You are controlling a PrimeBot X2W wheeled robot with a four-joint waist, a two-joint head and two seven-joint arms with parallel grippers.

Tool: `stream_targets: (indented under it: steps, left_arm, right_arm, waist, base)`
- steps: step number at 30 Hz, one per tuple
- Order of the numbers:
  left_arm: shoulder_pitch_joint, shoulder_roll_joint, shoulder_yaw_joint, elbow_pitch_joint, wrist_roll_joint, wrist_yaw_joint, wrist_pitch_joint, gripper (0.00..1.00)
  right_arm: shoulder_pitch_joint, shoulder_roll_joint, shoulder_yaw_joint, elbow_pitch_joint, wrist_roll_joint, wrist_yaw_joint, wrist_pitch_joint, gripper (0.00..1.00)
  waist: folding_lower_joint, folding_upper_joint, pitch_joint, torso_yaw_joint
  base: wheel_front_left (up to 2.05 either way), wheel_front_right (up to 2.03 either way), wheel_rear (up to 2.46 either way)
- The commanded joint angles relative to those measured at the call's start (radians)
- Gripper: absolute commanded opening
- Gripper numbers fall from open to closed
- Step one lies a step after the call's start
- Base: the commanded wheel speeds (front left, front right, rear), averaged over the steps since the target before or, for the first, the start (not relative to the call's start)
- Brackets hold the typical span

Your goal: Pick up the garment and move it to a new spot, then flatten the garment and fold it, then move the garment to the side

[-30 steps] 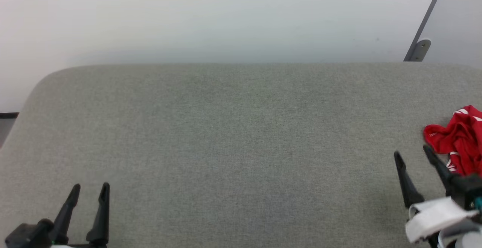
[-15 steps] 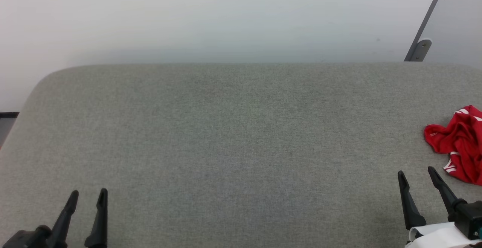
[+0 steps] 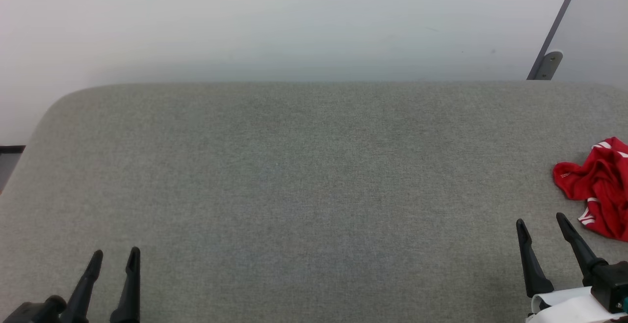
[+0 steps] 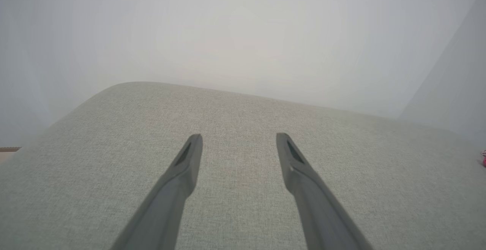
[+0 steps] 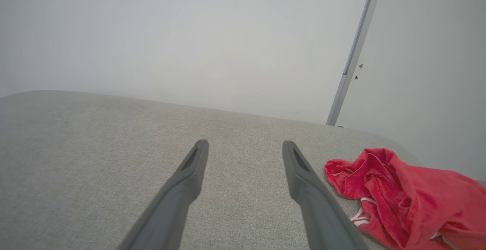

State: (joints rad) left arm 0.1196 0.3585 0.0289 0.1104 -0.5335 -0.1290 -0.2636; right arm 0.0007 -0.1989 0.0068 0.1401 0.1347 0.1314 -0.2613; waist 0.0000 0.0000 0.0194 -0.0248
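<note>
R claw (image 3: 539, 220) sits further back than 1 s ago. Then its outer finger overlapped the near-left edge of the red cloth bundle (image 3: 596, 190). By 0.5 s ago it's back toward the robot & lower, and it barely shifts after that. Now it's just beside the bundle on the near-left, not touching, fingers spread wide w/ nothing between them. L claw (image 3: 116, 252) is well apart from the bundle, far to its left across the tabletop (image 3: 314, 175). It's a bit lower in head view than 1 s ago, fingers also spread, empty.

The bundle has the same outline & folds in all 3 head pics, so the reach didn't lift or drag it. It's red w/ white striped trim and is cut off by the head view's right edge. R wrist view shows it bunched in thick folds, neither flat nor folded.

Cant tell if that bundle is the garment balled up or a separate smaller cloth: no white sleeves or chest chars visible on it. If it is the garment, it lies unfolded.

My read for the task: R claw is away from the bundle w/ nothing in it, and both arms look parked. That fits a pause ahead of a grab, or arms retiring after work is done. The pics dont settle which
</note>
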Motion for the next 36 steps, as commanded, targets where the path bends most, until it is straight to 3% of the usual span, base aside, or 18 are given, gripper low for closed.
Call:
stream_targets:
  steps: [1, 8, 9, 13, 36]
  left_arm:
    - [0.001, 0.0, 0.0, 0.0, -0.004, -0.003, 0.0, 1.0]
    - [0.005, -0.013, 0.018, -0.012, -0.01, -0.003, 0.0, 1.0]
    - [0.0, -0.012, 0.015, -0.007, -0.01, 0.0, 0.0, 0.0]
    - [0.006, -0.041, 0.005, 0.023, -0.024, 0.0, 0.005, 0.0]
    - [-0.065, -0.116, 0.027, 0.054, -0.334, -0.001, 0.112, 0.0]
  right_arm:
    - [0.006, 0.003, 0.001, -0.005, -0.009, -0.002, -0.004, 1.0]
    - [0.009, 0.007, 0.003, -0.011, -0.008, -0.002, -0.004, 1.0]
    - [0.0, 0.005, 0.002, -0.005, -0.004, 0.0, 0.0, 0.0]
    - [0.014, 0.018, 0.004, 0.025, 0.014, 0.0, 0.008, 0.0]
    - [-0.026, 0.051, -0.028, 0.047, 0.447, 0.0, 0.111, 0.0]
  waist:
    - [0.0, 0.0, -0.001, 0.001]
    - [0.0, 0.0, -0.006, 0.001]
    - [0.0, 0.0, -0.006, 0.001]
    - [0.0, 0.0, -0.006, 0.002]
    - [0.0, 0.0, -0.008, 0.006]
  base:
    - [0.0, 0.0, 0.0]
    - [0.0, 0.0, 0.0]
    - [0.0, 0.0, 0.0]
    - [0.0, 0.0, 0.0]
    - [0.0, 0.0, 0.0]
